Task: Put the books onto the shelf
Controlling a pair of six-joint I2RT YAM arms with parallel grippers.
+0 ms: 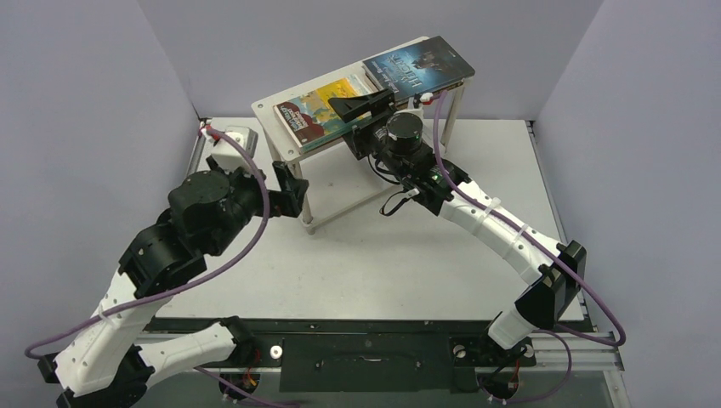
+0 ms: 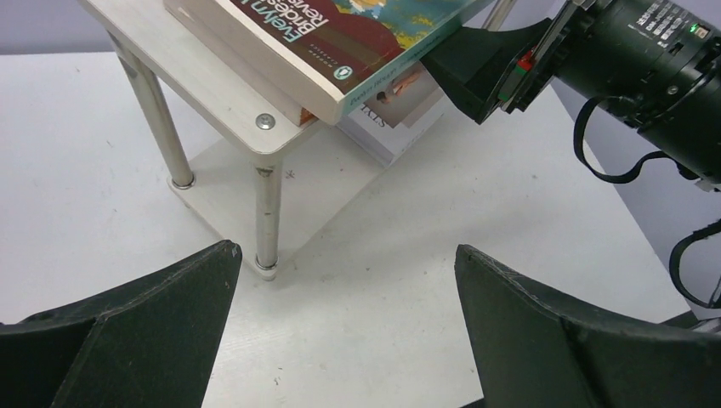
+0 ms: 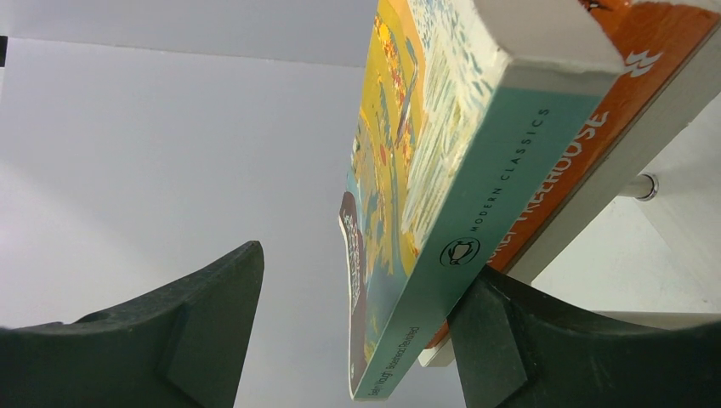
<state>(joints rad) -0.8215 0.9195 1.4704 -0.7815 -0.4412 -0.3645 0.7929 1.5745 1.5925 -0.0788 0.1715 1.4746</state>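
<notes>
The white two-tier shelf [image 1: 266,113] stands at the back of the table. On its top board lie a yellow-teal book [image 1: 316,109] and, to its right, a dark blue book [image 1: 418,63]. My right gripper [image 1: 364,117] is open and straddles the yellow-teal book's near edge. In the right wrist view the yellow-teal book [image 3: 425,170] lies on an orange book [image 3: 655,59]. One finger [image 3: 510,348] sits under the yellow-teal book's overhanging edge and the other [image 3: 187,323] stands well off the cover. My left gripper [image 1: 289,189] is open and empty by the shelf's front-left leg. A white book [image 2: 398,109] lies on the lower tier.
In the left wrist view the shelf's front leg [image 2: 268,212] stands just ahead of my left fingers [image 2: 136,323], over bare white table [image 2: 383,255]. The right arm's black wrist and cable [image 2: 655,76] cross the upper right. Grey walls close in on three sides.
</notes>
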